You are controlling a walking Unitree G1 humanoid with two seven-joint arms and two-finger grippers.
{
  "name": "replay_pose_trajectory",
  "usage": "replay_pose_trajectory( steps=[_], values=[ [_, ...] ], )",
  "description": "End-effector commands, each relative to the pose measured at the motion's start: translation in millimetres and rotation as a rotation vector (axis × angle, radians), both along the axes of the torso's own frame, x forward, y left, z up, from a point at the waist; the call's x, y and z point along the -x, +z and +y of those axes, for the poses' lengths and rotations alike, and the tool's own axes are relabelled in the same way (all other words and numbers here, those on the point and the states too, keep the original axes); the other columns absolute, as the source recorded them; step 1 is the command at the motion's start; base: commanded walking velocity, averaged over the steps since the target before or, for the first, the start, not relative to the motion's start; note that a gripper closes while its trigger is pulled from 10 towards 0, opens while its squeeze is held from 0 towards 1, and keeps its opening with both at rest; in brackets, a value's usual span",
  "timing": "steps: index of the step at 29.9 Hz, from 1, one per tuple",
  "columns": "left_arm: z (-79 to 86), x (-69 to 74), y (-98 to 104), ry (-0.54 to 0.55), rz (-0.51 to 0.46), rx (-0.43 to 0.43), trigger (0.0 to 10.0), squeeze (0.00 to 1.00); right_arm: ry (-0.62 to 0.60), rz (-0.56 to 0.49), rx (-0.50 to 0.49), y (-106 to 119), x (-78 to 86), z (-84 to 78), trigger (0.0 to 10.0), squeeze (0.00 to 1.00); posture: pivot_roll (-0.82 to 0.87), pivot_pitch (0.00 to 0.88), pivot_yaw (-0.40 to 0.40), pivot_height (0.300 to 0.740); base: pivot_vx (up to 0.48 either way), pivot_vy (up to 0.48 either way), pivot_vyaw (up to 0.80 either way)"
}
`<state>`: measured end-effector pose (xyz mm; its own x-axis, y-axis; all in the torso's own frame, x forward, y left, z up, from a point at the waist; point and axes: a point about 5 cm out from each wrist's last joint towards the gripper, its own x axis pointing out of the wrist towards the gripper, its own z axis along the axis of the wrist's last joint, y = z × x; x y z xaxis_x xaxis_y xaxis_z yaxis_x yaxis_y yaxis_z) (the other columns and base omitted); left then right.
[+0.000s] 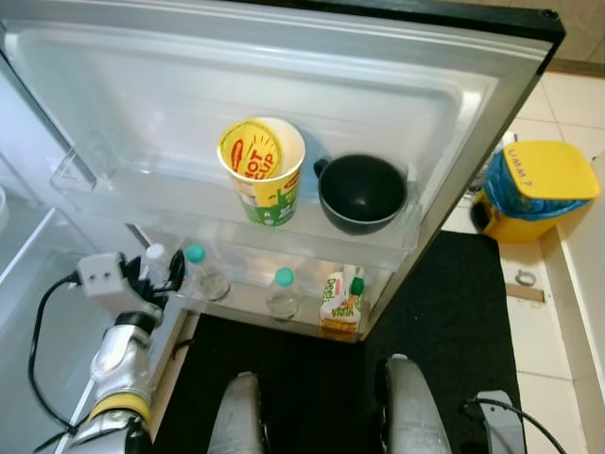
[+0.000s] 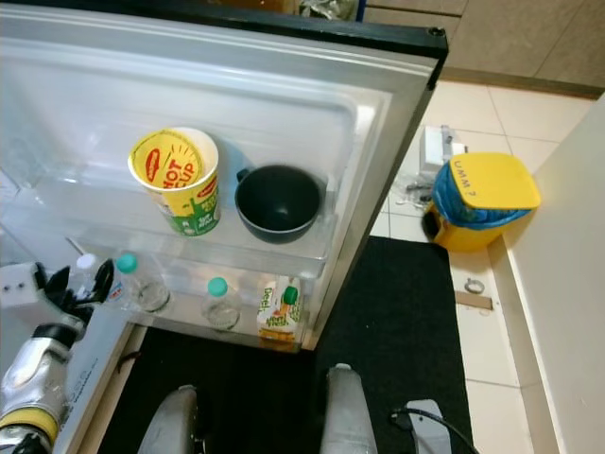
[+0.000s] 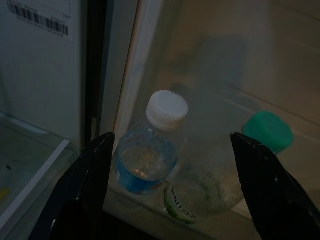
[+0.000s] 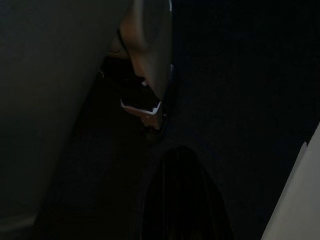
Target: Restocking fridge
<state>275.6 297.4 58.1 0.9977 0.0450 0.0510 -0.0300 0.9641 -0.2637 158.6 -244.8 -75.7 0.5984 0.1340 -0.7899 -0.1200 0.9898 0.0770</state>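
Left claw (image 3: 170,150) spread wide before the white-capped bottle (image 3: 150,150) in the fridge door's lower shelf (image 1: 246,301).

Its black fingers (image 3: 85,185) stand apart on either side of that bottle, not touching it. Just beside stand a green-capped bottle (image 1: 202,272), another green-capped bottle (image 1: 283,293) and a small carton (image 1: 342,301). On the shelf above sit a yellow noodle cup (image 1: 265,172) and a dark bowl (image 1: 362,193). The right claw hangs in the dark; its state cannot be told.
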Motion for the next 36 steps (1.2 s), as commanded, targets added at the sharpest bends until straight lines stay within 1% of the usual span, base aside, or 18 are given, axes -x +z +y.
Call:
replay_pose_trajectory(
  steps=[1, 3, 4, 5, 6, 7, 8, 9, 12, 14, 15, 18, 19, 20, 25, 28, 29, 36],
  values=[
    [9.1, 8.4, -5, 0.004, 0.029, 0.011, 10.0, 0.0, -0.015, 0.037, -0.001, -5, 10.4, -0.1, 10.0, 0.0, -0.11, 0.231, -0.017, 0.611, 0.0, 0.0, 0.0],
    [13.6, 14.8, -10, 0.01, 0.046, 0.042, 10.0, 0.0, -0.016, 0.036, -0.003, -5, 10.0, 0.6, 10.0, 0.0, -0.1, 0.229, -0.015, 0.611, 0.0, 0.0, 0.0],
    [19.7, 25.0, -17, 0.038, 0.067, 0.092, 10.0, 0.0, -0.018, 0.034, -0.005, -5, 9.5, 1.5, 10.0, 0.0, -0.1, 0.226, -0.009, 0.611, 0.0, 0.0, 0.0],
    [19.7, 25.0, -17, 0.038, 0.067, 0.092, 10.0, 0.0, -0.018, 0.034, -0.005, -5, 9.5, 1.5, 10.0, 0.0, -0.1, 0.226, -0.009, 0.611, 0.0, 0.0, 0.0],
    [25.9, 34.7, -24, 0.083, 0.083, 0.138, 10.0, 0.0, -0.02, 0.033, -0.008, -5, 9.1, 2.3, 10.0, 0.0, -0.1, 0.225, -0.008, 0.611, 0.0, 0.0, 0.0],
    [25.9, 34.7, -24, 0.083, 0.083, 0.138, 10.0, 0.0, -0.02, 0.033, -0.008, -5, 9.1, 2.3, 10.0, 0.0, -0.1, 0.225, -0.008, 0.611, 0.0, 0.0, 0.0],
    [29.6, 40.7, -28, 0.112, 0.087, 0.169, 10.0, 0.0, -0.021, 0.032, -0.009, -5, 8.9, 2.8, 10.0, 0.0, -0.1, 0.225, -0.008, 0.611, 0.0, 0.0, 0.0],
    [33.0, 50.7, -37, 0.169, 0.101, 0.247, 10.0, 0.0, -0.028, 0.035, -0.008, -5, 8.9, 3.2, 10.0, 0.0, -0.09, 0.218, -0.009, 0.611, 0.0, 0.0, 0.0],
    [34.5, 57.0, -42, 0.201, 0.106, 0.301, 10.0, 0.0, -0.033, 0.037, -0.007, -6, 9.0, 3.3, 10.0, 0.0, -0.09, 0.218, -0.009, 0.611, 0.0, 0.0, 0.0],
    [35.3, 79.5, -64, 0.315, 0.185, 0.409, 10.0, 0.0, -0.062, 0.048, -0.005, -7, 9.7, 3.3, 10.0, 0.0, -0.09, 0.205, -0.008, 0.611, 0.0, 0.0, 0.0],
    [35.3, 79.5, -64, 0.315, 0.185, 0.409, 10.0, 0.0, -0.062, 0.048, -0.005, -7, 9.7, 3.3, 10.0, 0.0, -0.09, 0.205, -0.008, 0.611, 0.0, 0.0, 0.0],
    [23.9, 110.1, -93, 0.387, 0.348, 0.454, 10.0, 0.0, -0.077, 0.07, 0.005, -9, 12.8, 3.9, 10.0, 0.0, -0.09, 0.183, -0.01, 0.611, 0.0, 0.0, 0.0],
    [23.9, 110.1, -93, 0.387, 0.348, 0.454, 10.0, 0.0, -0.077, 0.07, 0.005, -9, 12.8, 3.9, 10.0, 0.0, -0.09, 0.183, -0.01, 0.611, 0.0, 0.0, 0.0],
    [17.6, 121.1, -103, 0.402, 0.405, 0.473, 10.0, 0.0, -0.08, 0.079, 0.004, -10, 14.6, 4.4, 10.0, 0.0, -0.08, 0.171, -0.011, 0.611, 0.0, 0.0, 0.0],
    [7.2, 138.5, -118, 0.437, 0.522, 0.494, 10.0, 0.0, -0.086, 0.089, 0.004, -11, 17.4, 4.2, 10.0, 0.0, -0.08, 0.151, -0.018, 0.615, 0.0, 0.0, 0.0],
    [5.9, 141.0, -120, 0.442, 0.534, 0.502, 10.0, 0.0, -0.086, 0.091, 0.004, -11, 17.8, 4.2, 10.0, 0.0, -0.08, 0.151, -0.018, 0.619, 0.0, 0.0, 0.0],
    [-1.9, 150.5, -129, 0.46, 0.611, 0.516, 10.0, 0.0, -0.085, 0.096, 0.003, -11, 17.8, 4.7, 10.0, 0.0, -0.07, 0.124, -0.028, 0.629, 0.0, 0.0, 0.0],
    [-20.7, 160.1, -141, 0.458, 0.733, 0.506, 10.0, 0.0, -0.074, 0.101, 0.005, -11, 14.3, 7.6, 10.0, 0.0, -0.07, 0.101, -0.041, 0.653, 0.0, 0.0, 0.0]
  ],
)
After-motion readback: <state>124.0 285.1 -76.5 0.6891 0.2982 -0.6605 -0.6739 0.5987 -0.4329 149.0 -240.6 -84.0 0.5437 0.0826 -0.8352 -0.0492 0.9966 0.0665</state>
